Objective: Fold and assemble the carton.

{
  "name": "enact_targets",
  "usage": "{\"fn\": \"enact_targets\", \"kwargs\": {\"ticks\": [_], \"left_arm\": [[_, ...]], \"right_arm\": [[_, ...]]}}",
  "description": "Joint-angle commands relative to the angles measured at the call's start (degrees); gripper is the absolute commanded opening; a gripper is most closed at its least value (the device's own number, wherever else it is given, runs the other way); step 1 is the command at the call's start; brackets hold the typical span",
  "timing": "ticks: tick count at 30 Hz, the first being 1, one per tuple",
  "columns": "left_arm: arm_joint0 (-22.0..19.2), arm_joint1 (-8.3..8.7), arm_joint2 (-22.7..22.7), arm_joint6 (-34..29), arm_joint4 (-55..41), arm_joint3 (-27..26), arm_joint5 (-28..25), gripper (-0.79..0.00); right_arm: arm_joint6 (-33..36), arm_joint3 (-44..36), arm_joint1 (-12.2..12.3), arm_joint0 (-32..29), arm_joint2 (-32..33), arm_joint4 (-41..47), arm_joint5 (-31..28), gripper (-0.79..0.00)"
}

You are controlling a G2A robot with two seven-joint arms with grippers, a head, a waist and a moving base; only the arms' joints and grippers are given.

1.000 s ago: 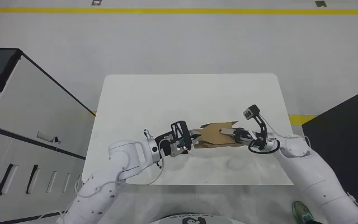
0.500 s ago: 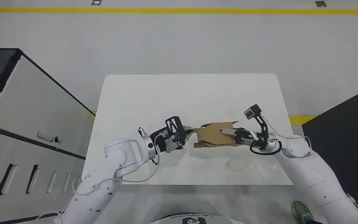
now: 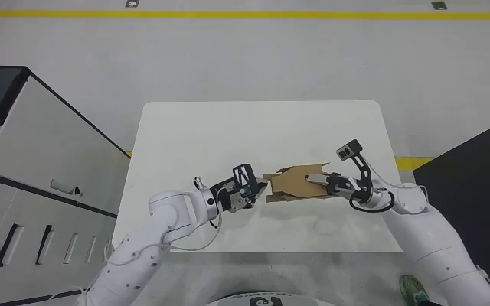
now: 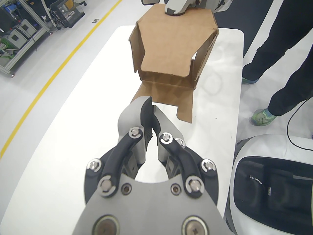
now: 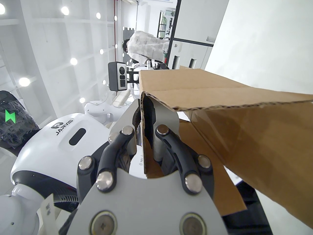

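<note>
A brown cardboard carton (image 3: 295,183) is held half-formed over the middle of the white table (image 3: 230,130), its open end toward my left arm. In the left wrist view the carton (image 4: 168,50) has side panels bent up and a bottom flap sticking out toward my left gripper above the table. My right gripper (image 3: 316,180) is shut on the carton's far wall; the right wrist view has that cardboard edge (image 5: 144,123) pinched between the fingers. My left gripper (image 4: 149,113) is shut with nothing in it, its tips just short of the bottom flap. From above, the left gripper (image 3: 259,196) sits beside the carton's near end.
A grey cabinet (image 3: 46,153) stands off the table's left side and a dark unit (image 3: 463,164) off its right. The table's back half and left part are bare white surface. A yellow floor line (image 3: 245,14) runs behind.
My left gripper drew back from the carton, then came forward again to its near end. The right gripper kept its hold and the carton shifted slightly.
</note>
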Motion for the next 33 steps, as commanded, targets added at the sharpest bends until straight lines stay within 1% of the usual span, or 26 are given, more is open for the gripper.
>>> {"fn": "enact_targets", "kwargs": {"ticks": [1, 10, 18, 33], "left_arm": [[-0.46, -0.08, 0.66, 0.07, -0.3, 0.17, 0.04, -0.785], [-1.53, -0.12, 1.54, 0.98, -1.9, -0.18, -0.2, -0.785], [-2.36, -0.12, 2.73, 0.75, -2.01, -0.58, -0.64, -0.785], [-6.37, -0.91, 8.1, -1.61, -0.91, -0.26, -0.18, -0.785]], "right_arm": [[-0.06, 0.32, -0.19, 0.3, -0.32, -0.24, 0.34, -0.785], [-2.1, 2.26, -0.92, 1.65, -1.73, -4.32, 2.67, -0.785], [-3.71, 2.35, -1.35, 2.07, -2.46, -8.13, 3.73, -0.785], [-3.57, 1.83, -1.95, 2.15, -2.85, -10.28, 4.51, -0.785]]}}
